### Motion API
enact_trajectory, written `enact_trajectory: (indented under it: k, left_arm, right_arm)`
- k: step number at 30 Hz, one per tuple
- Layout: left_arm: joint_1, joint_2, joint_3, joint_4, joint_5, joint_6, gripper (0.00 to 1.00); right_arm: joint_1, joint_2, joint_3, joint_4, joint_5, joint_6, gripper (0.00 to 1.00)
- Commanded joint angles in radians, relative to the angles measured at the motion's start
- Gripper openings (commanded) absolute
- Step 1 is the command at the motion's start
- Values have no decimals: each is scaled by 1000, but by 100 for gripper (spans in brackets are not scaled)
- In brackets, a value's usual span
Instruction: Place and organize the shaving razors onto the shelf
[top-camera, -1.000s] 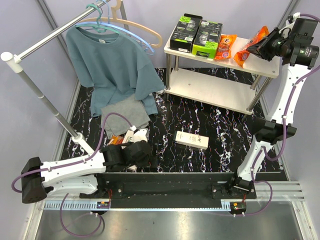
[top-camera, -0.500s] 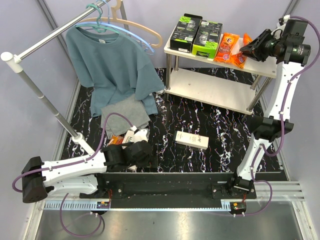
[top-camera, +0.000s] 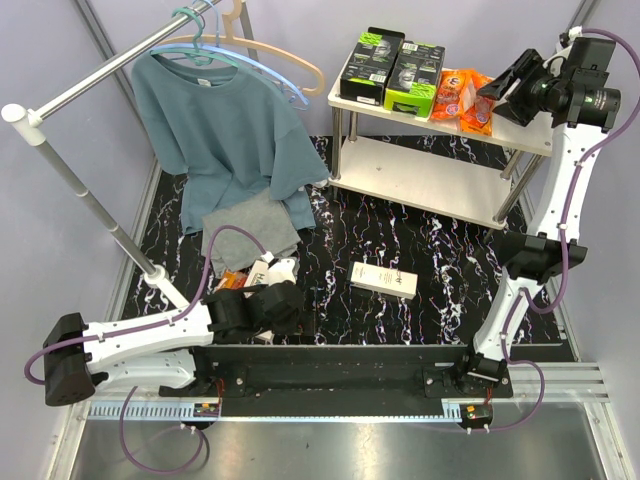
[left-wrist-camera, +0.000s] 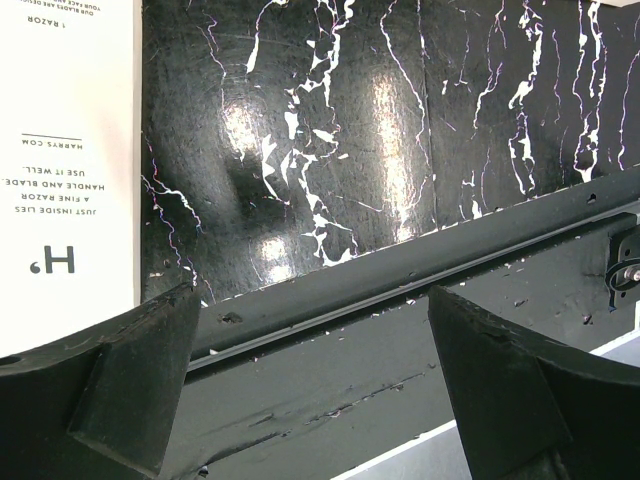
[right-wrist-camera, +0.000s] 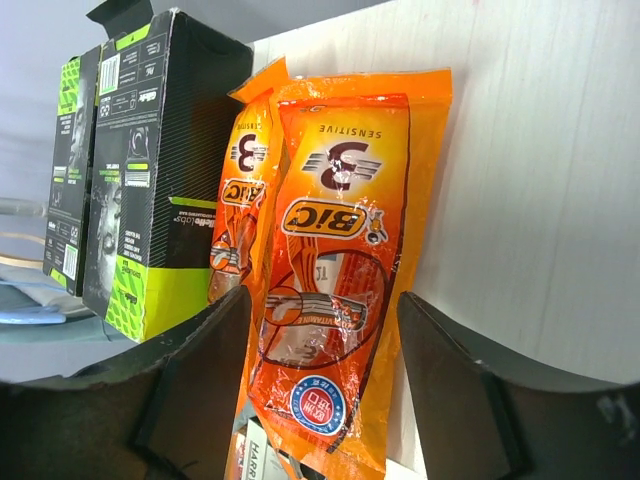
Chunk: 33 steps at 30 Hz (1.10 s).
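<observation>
Having opened, right tool (right-wrist-camera: 322, 300) has dropped the orange pack (right-wrist-camera: 335, 250) on the shelf (right-wrist-camera: 545, 180); left tool (left-wrist-camera: 310, 300) open.

The top camera looks down from behind, sharing the mat (left-wrist-camera: 350, 150) with the close left wrist camera and the orange packs (right-wrist-camera: 335, 260) on the shelf (right-wrist-camera: 540, 150) with the right.

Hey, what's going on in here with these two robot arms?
The right gripper is open at the shelf's top board, fingers either side of an orange razor pack lying beside a second orange pack and black-and-green boxes. The left gripper hangs open low over the black mat, next to a white Harry's box. Another white box lies mid-mat, not yet shelved.
</observation>
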Motion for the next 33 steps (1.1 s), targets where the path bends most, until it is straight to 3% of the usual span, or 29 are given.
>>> enact_trajectory:
  k: [1,10,16,23,27,33]
  left_arm:
    - [2,0,9,40,14,-1,99]
    - [2,-34,5,37,-3,0,99]
    - [4,-42,34,3,-34,19,99]
    - [13,-19,101,-12,-50,55,99]
    - [51,6,165,-41,-49,92,99]
    - [195,23,233,-109,17,203,99]
  right_arm:
    - [0,-83,2,14,44,-20,70]
    - [0,-166,-75,1,91,-58,74]
    - [0,-275,-138,-3,148,-73,88]
    - [18,-511,-447,50,136,-96,92]
    - [90,-618,-587,60,191,-118,94]
    - [178,-822,-923,161,223,-83,95]
